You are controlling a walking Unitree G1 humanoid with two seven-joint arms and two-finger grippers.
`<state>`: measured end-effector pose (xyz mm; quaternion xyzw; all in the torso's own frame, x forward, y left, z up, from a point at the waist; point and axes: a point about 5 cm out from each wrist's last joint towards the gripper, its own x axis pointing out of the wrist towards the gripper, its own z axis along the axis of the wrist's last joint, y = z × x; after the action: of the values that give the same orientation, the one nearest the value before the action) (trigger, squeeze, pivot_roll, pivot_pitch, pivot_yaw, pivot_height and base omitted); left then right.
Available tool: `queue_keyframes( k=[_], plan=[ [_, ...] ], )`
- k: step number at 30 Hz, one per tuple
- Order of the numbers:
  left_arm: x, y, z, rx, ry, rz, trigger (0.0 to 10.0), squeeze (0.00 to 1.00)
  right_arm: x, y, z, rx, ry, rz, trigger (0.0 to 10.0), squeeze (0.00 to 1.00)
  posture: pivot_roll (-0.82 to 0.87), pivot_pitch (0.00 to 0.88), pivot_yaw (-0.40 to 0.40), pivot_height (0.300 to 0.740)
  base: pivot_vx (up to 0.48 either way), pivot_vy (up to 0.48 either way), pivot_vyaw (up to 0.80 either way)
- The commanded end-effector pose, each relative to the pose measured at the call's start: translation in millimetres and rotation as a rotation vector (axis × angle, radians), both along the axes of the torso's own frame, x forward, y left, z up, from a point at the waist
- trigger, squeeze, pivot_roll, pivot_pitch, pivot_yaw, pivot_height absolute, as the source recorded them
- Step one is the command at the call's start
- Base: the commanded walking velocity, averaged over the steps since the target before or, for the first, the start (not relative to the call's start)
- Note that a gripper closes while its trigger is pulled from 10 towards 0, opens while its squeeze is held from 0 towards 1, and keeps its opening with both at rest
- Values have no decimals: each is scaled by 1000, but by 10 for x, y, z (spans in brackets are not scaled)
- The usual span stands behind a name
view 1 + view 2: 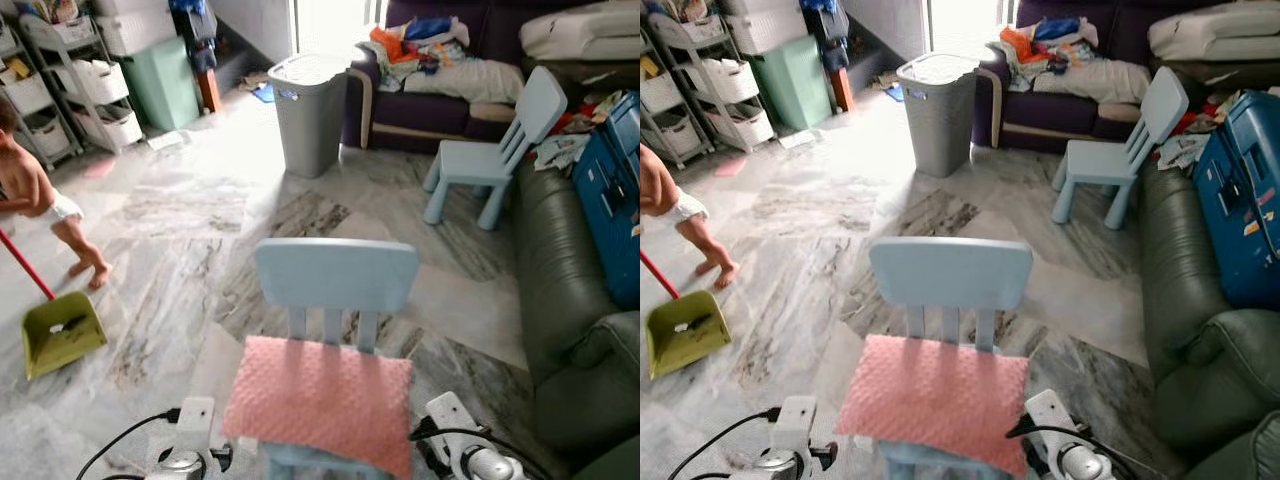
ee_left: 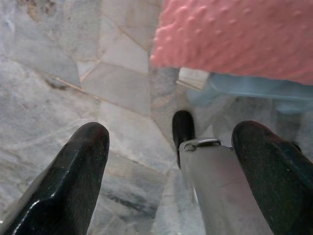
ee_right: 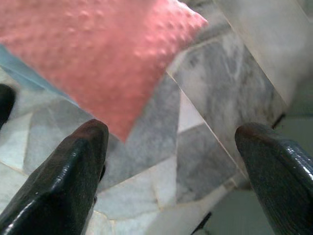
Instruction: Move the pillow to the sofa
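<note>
I see the pink pillow (image 1: 320, 400) lying on the seat of the small blue chair (image 1: 336, 276) at lower centre, with my left gripper (image 2: 171, 161) and right gripper (image 3: 168, 166) below its two near corners, both sets of fingers spread apart and empty. To lift it cleanly I'd bring each gripper onto a side edge and pinch the soft cover evenly before turning toward the green sofa (image 1: 560, 290) at the right. I can read no labels or writing anywhere.

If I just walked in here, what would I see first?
A bumpy pink pillow lying on the seat of a small blue chair, right in front of the robot. Both pincers are open and low, the left pincer and right pincer on either side of the chair. To the robot's left a child stands by a green dustpan.
</note>
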<state>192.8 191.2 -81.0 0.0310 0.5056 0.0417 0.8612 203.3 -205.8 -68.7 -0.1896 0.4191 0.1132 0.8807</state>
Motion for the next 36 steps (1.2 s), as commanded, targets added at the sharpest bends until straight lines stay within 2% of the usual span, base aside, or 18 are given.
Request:
queue_keyframes(
  k=[1,5,6,7,8,9,10,11,12,14,18,19,21,24,28,31,33,36],
  plan=[
    [5,59,12,-1,-32,63,10000,0,116,12,66,45,-51,-71,10000,0,-6,0,8,740,0,0,0],
    [28,47,26,-31,-77,85,10000,0,280,25,173,113,-126,-140,10000,0,-6,0,8,740,0,0,0],
    [47,36,39,-52,-108,91,10000,0,377,38,241,156,-170,-179,10000,0,-7,0,6,740,0,0,0],
    [47,36,39,-52,-108,91,10000,0,377,38,241,156,-170,-179,10000,0,-7,0,6,740,0,0,0],
    [239,363,227,-69,-225,83,10000,0,523,54,355,227,-238,-223,10000,0,-1,0,2,740,0,0,0],
    [375,499,366,-93,-306,69,10000,0,631,60,451,276,-292,-242,10000,0,5,0,-3,740,0,0,0],
    [375,499,366,-93,-306,69,10000,0,631,60,451,276,-292,-242,10000,0,5,0,-3,740,0,0,0],
    [407,493,390,-104,-324,64,10000,0,661,59,480,287,-307,-245,10000,0,5,0,-3,740,0,0,0],
    [585,406,521,-119,-413,-33,10000,0,763,75,590,332,-371,-233,10000,0,17,0,-12,740,0,0,0],
    [793,242,701,-154,-531,-139,10000,0,874,90,744,378,-461,-209,10000,0,33,0,-20,740,0,0,0],
    [958,14,937,-172,-664,-330,10000,0,880,117,914,443,-554,-168,10000,0,21,0,-29,740,0,0,0],
    [958,14,937,-172,-664,-330,10000,0,880,117,914,443,-554,-168,10000,0,21,0,-29,740,0,0,0],
    [948,-93,1204,-182,-792,-453,10000,0,744,148,1144,471,-607,-26,10000,0,-4,0,-4,740,0,0,0],
    [885,-79,1300,-164,-830,-467,10000,0,664,115,1292,461,-635,42,10000,0,-18,0,16,740,0,0,0],
    [772,-59,1368,-168,-864,-430,10000,0,589,33,1479,464,-673,50,10000,0,-32,0,37,740,0,0,0],
    [652,-78,1418,-150,-897,-461,10000,0,561,-22,1584,427,-730,52,10000,0,-23,0,28,740,0,0,0],
    [573,-35,1438,-135,-913,-401,10000,0,526,-66,1608,443,-722,-67,10000,0,-19,0,27,740,0,0,0],
    [506,48,1425,-137,-911,-303,10000,0,512,1,1688,411,-750,-62,10000,0,0,0,13,740,0,0,0]
  ],
)
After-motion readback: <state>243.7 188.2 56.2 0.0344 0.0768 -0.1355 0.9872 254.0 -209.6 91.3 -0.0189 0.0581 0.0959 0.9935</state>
